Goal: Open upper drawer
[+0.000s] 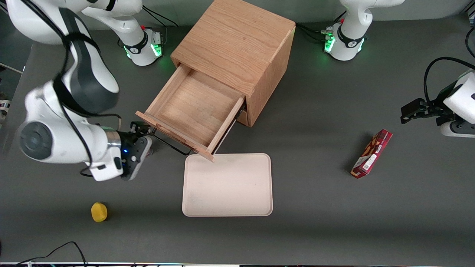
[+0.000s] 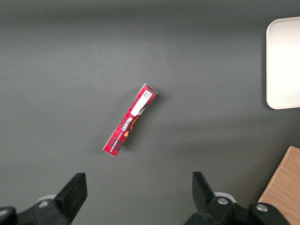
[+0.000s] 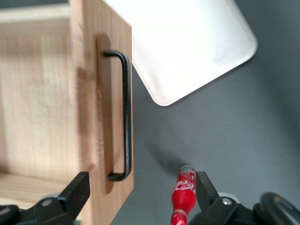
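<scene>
Hovering my gripper [image 1: 143, 130] with fingers spread, just off the upper drawer [image 1: 193, 111], which sticks way out of the oak cabinet [image 1: 241, 44]; its black handle [image 3: 125, 117] is free. My wrist hides most of a red bottle [image 3: 183, 194]. Beige tray [image 1: 227, 185] sits under the drawer's corner; snack box [image 1: 372, 154] toward the parked arm.

Little I can read. Red snack box [image 2: 130, 121] on the desk [image 2: 70, 70]: white lettering along its side, too small to make out, plus a white sticker with a code patch. Small red bottle [image 3: 184, 197]: white script logo, not legible to me.
</scene>
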Controlling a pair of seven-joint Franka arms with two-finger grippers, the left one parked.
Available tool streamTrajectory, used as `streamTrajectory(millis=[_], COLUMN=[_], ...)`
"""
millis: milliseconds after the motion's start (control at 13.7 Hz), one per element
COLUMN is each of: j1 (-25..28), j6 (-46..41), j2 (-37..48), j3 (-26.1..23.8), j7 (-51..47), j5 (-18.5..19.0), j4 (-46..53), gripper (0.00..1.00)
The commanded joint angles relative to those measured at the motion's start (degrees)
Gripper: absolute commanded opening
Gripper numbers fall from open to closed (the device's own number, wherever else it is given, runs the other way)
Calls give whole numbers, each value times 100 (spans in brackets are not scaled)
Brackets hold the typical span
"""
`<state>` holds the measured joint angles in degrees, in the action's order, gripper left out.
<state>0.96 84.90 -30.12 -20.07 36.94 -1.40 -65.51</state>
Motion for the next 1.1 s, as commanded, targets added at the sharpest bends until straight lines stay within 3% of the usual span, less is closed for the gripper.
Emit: streamTrajectory(millis=[0, 293, 439, 805, 1024], j1=[53, -17, -35, -70, -105], j6=[-280, -1430, -1520, -1345, 3], j2=[733, 1464, 1535, 1894, 3191], j3=[12, 91, 370, 1004, 1189], j7=[-1193, -3739, -4797, -5039, -5030], j5=[-105, -97, -114, -62, -70], j4=[-32, -76, -102, -838, -2897], gripper=[100, 100, 100, 100, 100])
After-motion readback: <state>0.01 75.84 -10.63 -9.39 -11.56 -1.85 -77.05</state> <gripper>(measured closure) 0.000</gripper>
